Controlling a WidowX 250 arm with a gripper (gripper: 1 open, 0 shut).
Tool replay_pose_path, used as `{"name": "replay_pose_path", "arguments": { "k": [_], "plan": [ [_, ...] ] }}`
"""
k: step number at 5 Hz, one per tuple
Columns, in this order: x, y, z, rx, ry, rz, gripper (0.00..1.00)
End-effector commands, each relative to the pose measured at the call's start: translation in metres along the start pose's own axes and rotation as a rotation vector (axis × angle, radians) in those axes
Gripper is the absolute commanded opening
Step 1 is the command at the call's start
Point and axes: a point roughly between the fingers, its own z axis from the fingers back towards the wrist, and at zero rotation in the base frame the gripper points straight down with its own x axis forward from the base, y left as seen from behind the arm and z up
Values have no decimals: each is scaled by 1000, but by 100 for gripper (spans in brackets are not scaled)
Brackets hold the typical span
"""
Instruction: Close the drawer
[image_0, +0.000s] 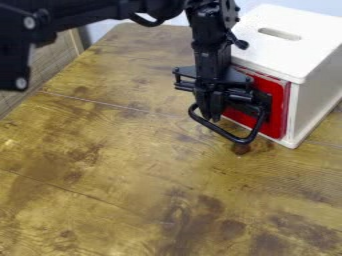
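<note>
The drawer (273, 100) is a red box that sticks out a little from the front of its white cabinet (301, 55) at the upper right. Its black wire loop handle (238, 128) hangs off the red front, low over the table. My gripper (210, 112) points straight down, right in front of the drawer face, at the left part of the loop. Its black fingers are drawn close together. I cannot tell whether the wire is pinched between them. The drawer's inside is hidden.
The worn wooden tabletop (120, 170) spreads out to the left and towards the front. The black arm (94, 15) reaches in from the upper left. A pale strip of wall or floor runs along the left edge.
</note>
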Motion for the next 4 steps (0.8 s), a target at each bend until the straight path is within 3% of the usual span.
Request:
{"name": "replay_pose_path", "arguments": {
  "k": [1, 2, 3, 4],
  "plan": [
    [27, 19, 40, -4, -140, 42, 100],
    [31, 9, 46, -17, -149, 23, 0],
    [37, -2, 52, -31, -158, 1, 0],
    [49, 0, 53, -34, -161, 8, 100]
  ]
}}
